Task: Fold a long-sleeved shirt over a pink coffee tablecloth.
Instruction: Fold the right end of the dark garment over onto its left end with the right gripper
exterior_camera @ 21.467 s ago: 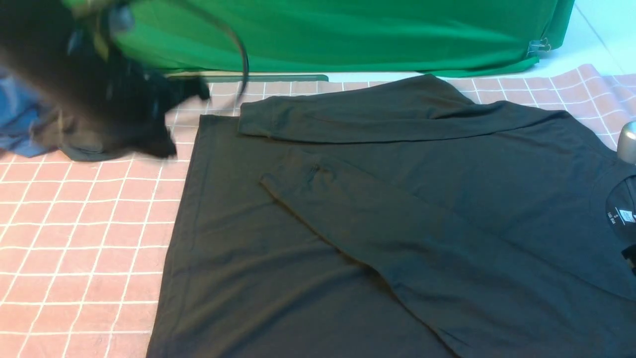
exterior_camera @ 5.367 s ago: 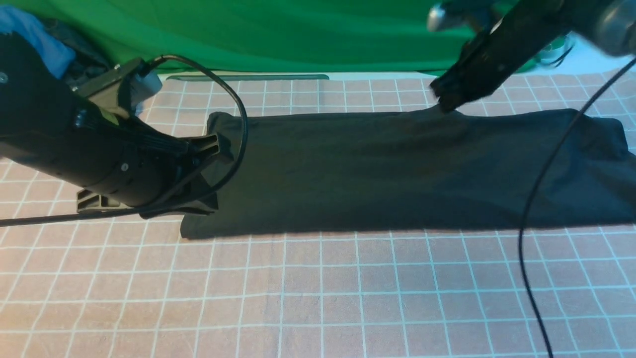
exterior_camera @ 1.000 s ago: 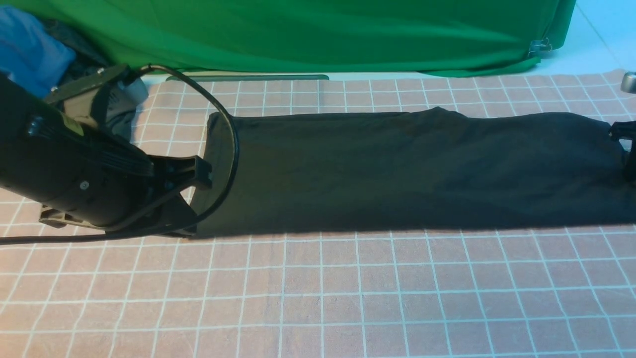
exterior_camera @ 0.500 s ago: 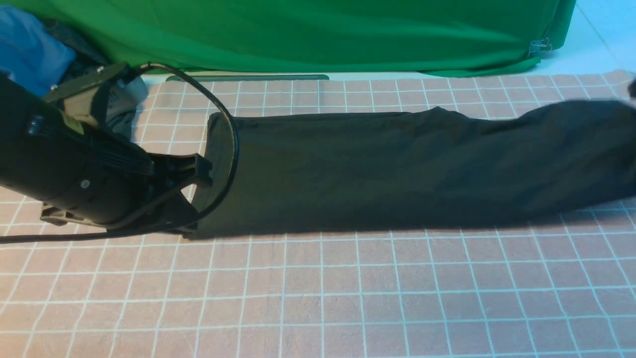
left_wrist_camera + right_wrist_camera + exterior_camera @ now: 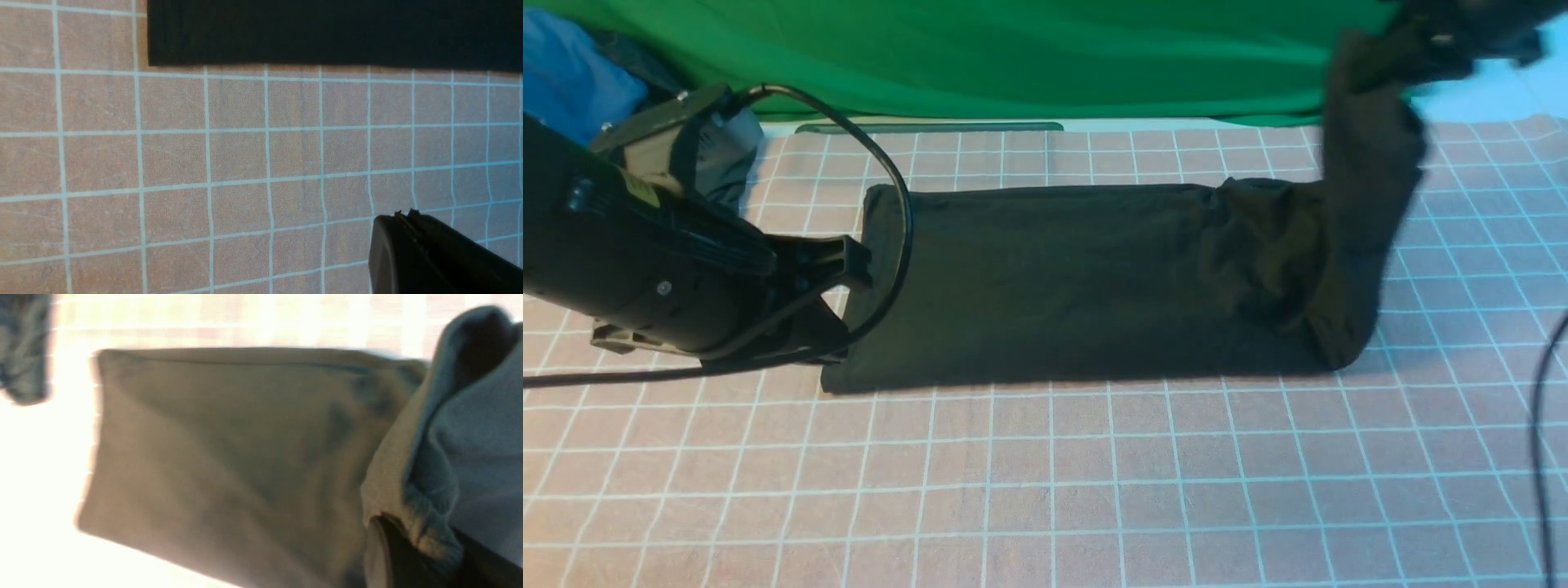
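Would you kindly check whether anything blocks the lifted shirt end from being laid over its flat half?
Nothing lies on the flat part of the long-sleeved shirt. Only the left end effector and its cable sit at its left edge.

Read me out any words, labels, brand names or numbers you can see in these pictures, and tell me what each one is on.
No text can be read in any view.
yellow sticker on the left arm: too small and blurred to read.
long-sleeved shirt: no print or tag showing.
pink coffee tablecloth: white grid lines only.
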Available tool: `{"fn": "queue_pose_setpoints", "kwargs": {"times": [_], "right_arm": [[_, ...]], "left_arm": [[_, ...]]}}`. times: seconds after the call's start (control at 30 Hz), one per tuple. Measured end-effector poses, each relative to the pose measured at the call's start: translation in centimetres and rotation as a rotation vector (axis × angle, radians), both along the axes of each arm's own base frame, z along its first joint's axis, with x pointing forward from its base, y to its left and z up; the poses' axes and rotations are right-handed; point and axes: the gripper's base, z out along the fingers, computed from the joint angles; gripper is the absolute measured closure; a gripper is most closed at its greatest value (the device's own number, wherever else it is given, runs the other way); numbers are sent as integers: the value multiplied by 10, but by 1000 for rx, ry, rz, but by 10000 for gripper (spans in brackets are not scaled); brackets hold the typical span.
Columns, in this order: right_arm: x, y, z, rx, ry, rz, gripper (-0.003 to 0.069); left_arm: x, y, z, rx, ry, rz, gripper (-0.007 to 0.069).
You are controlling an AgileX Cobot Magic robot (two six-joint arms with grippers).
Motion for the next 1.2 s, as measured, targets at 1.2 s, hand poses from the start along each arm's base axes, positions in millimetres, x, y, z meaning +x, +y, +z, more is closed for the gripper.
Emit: {"fn": "queue_pose_setpoints", "kwargs": {"times": [1.2], "right_arm": [[-26,291,-113,278,-137,40,557]], "left_arm": [[-33,20,46,68,-155,83,611]]}}
